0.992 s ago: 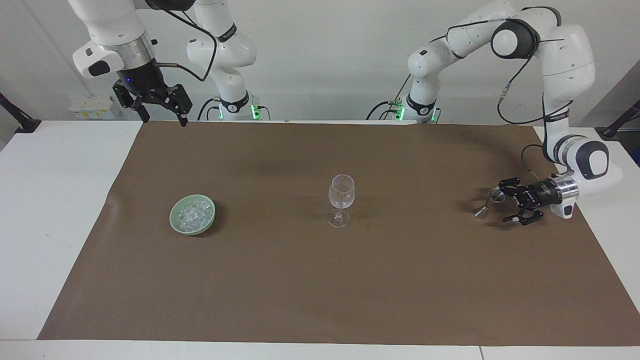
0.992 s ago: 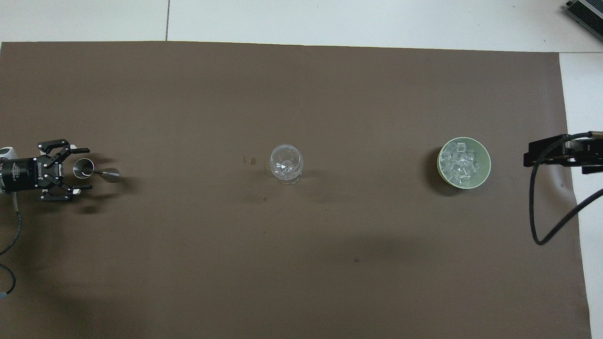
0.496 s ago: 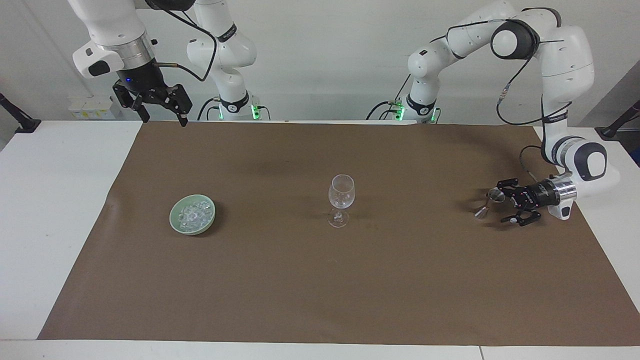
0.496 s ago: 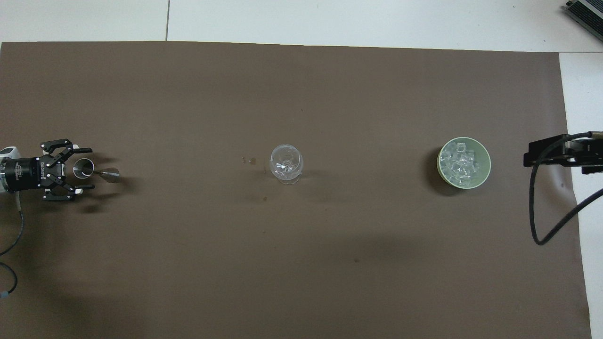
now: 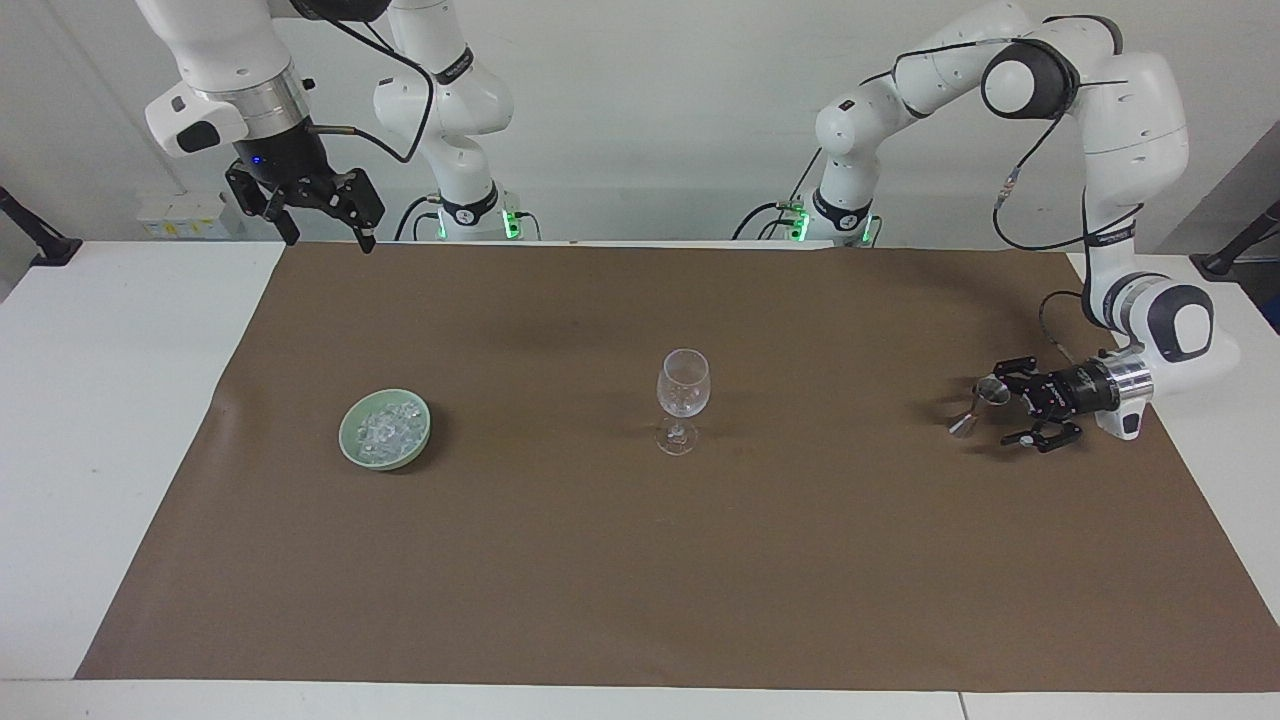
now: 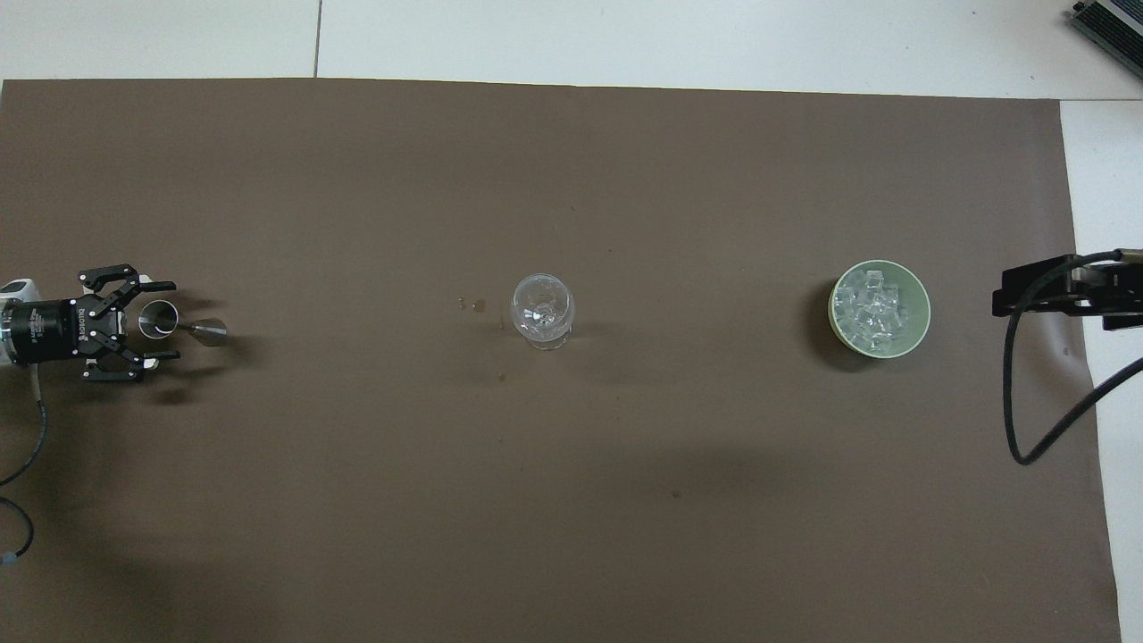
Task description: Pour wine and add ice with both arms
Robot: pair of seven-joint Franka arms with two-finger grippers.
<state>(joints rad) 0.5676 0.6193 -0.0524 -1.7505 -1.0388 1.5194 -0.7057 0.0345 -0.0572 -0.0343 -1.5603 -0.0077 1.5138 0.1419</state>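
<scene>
Left gripper [image 5: 1020,410], jaws released, flanks the metal measuring cup [image 5: 980,405], tilted toward the wine glass [image 5: 683,398]; right gripper [image 5: 322,215], released, waits.

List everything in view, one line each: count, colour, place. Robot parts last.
wine glass: one, clear, upright at the middle of the brown mat.
bowl: one, pale green, on the mat toward the right arm's end of the table.
ice: many small clear chunks, in the bowl.
jigger: one, silvery metal, standing on the mat toward the left arm's end, between the open fingers of the left hand.
brown mat: one, brown, covering most of the white table.
left hand: one, black, open, low at the jigger, fingers either side of it.
right hand: one, black, open, raised over the mat's short end beside the bowl, waiting.
</scene>
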